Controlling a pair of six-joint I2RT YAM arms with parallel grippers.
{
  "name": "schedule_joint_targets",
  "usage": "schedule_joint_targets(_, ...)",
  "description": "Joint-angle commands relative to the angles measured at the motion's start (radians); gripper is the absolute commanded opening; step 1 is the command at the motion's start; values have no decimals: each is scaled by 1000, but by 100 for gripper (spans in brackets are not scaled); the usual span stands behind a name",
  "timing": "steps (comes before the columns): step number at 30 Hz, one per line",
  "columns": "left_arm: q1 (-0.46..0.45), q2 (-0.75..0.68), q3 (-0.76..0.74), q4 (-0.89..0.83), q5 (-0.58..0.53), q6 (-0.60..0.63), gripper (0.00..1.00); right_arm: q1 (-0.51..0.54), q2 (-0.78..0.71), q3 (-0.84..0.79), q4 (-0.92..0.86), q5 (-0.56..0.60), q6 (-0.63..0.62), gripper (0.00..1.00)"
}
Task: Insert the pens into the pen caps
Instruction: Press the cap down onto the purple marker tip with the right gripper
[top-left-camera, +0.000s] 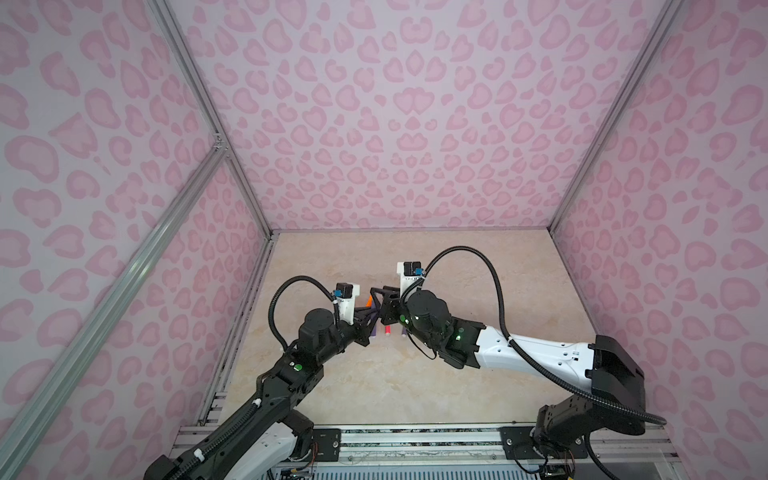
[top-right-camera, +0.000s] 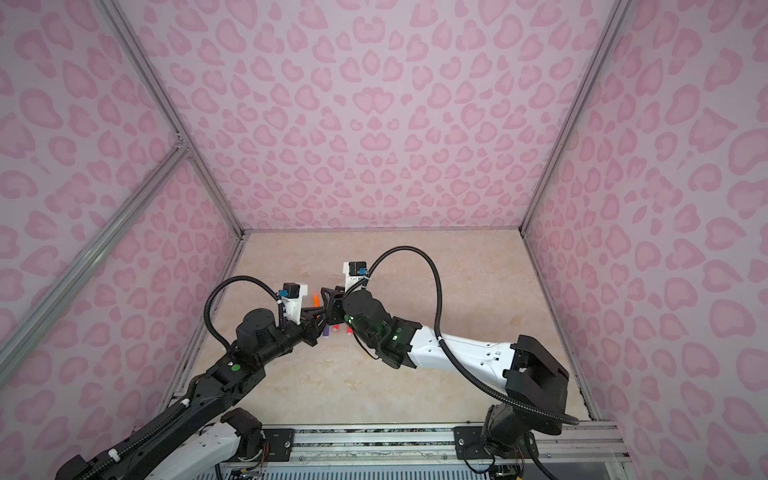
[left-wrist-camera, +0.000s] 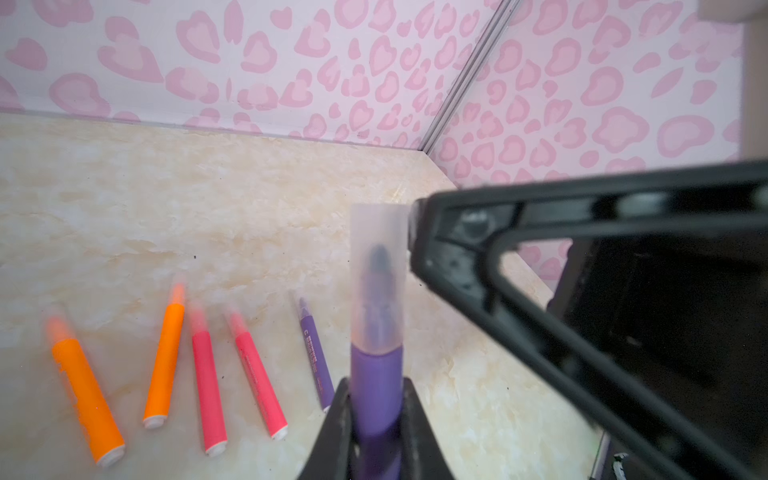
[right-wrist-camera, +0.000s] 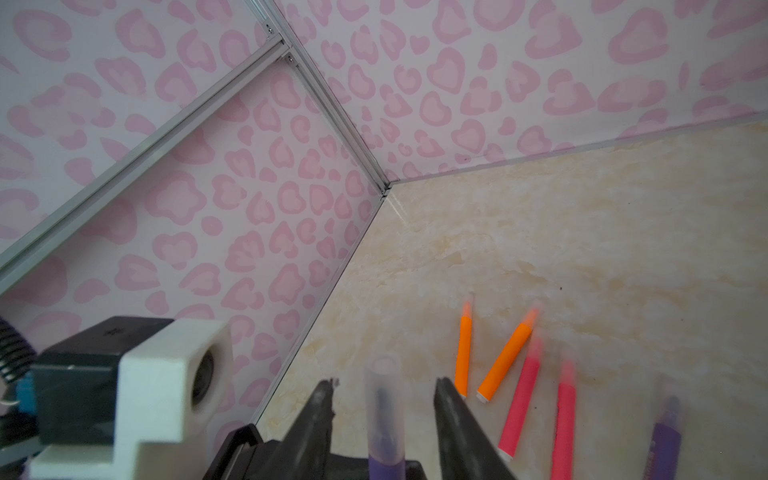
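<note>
Currently, left gripper (left-wrist-camera: 376, 386) clamped on purple pen (left-wrist-camera: 376, 374) above table (left-wrist-camera: 208, 199), clear cap (left-wrist-camera: 376, 270) seated over its tip, right gripper (right-wrist-camera: 385, 384) jaws apart — one either side of that cap, orange pens (left-wrist-camera: 164, 357), pink-red pens (left-wrist-camera: 208, 382) and second purple pen (left-wrist-camera: 316, 357) lying in a row on table.

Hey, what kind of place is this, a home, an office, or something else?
Most likely a robot test booth, not a lived-in room: a left arm and a right arm mounted on a metal rail, pink-patterned panel walls in aluminium framing around a marble-look tabletop, marker pens laid out on it.
</note>
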Motion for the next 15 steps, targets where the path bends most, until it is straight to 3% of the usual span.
schedule_joint_targets(1,0,-10,5,45,-23,10,3,-8,11,52,-60,26,-9,54)
schedule_joint_targets(5,-1,-11,7,45,-24,12,3,-20,34,108,-105,42,-14,58)
schedule_joint_targets(15,-1,-8,10,38,-33,12,3,-21,143,251,-230,10,3,51)
